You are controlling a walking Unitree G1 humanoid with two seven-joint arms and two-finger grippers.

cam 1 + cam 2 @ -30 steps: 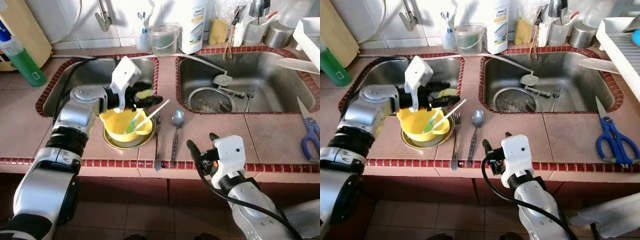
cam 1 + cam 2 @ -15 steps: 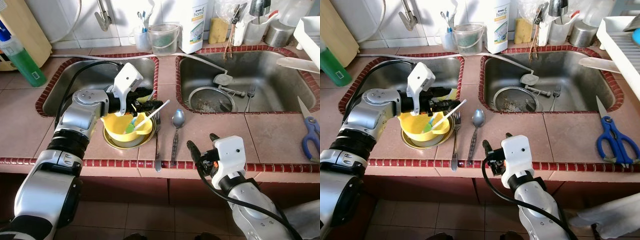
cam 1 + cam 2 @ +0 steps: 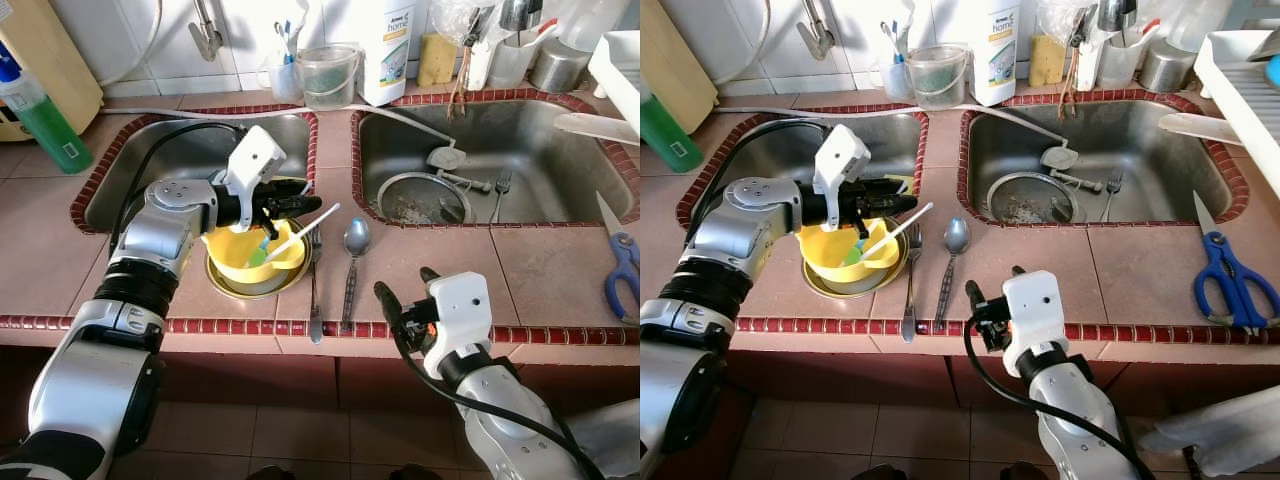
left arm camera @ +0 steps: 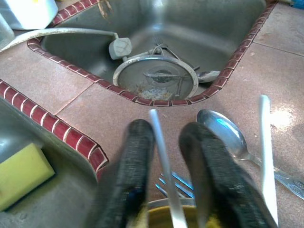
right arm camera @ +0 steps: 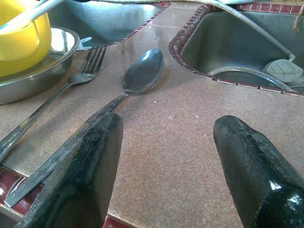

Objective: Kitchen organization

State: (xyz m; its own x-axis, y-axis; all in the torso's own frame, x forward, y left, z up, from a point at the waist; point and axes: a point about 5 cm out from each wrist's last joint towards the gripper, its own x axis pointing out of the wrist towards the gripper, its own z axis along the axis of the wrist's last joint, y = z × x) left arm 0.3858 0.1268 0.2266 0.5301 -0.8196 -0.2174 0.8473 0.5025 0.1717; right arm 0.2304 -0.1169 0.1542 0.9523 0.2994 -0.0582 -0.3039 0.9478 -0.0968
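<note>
A yellow cup [image 3: 238,262] stands in a metal bowl [image 3: 222,284] on the tiled counter in front of the left sink. A green-tipped utensil [image 3: 260,255] and a thin white handle [image 3: 306,227] lean out of the cup. My left gripper [image 3: 302,205] lies level over the cup's far rim, pointing right. Its fingers [image 4: 135,156] are slightly apart, with a white handle [image 4: 161,152] running between them. A fork [image 3: 314,290] and a spoon [image 3: 355,238] lie right of the bowl. At the counter's front edge my right gripper [image 3: 404,281] is open, beside the spoon's [image 5: 142,71] handle.
The right sink [image 3: 560,190] holds a strainer [image 3: 425,200] and a fork. A yellow sponge [image 4: 21,173] lies in the left sink. Blue scissors [image 3: 620,275] sit at the counter's right. A green bottle [image 3: 45,120] stands far left, and a detergent bottle [image 3: 390,45] and a clear tub [image 3: 328,75] behind.
My left gripper has barely moved, still lying level across the cup's rim, fingers toward the right. The right arm has stayed put.
</note>
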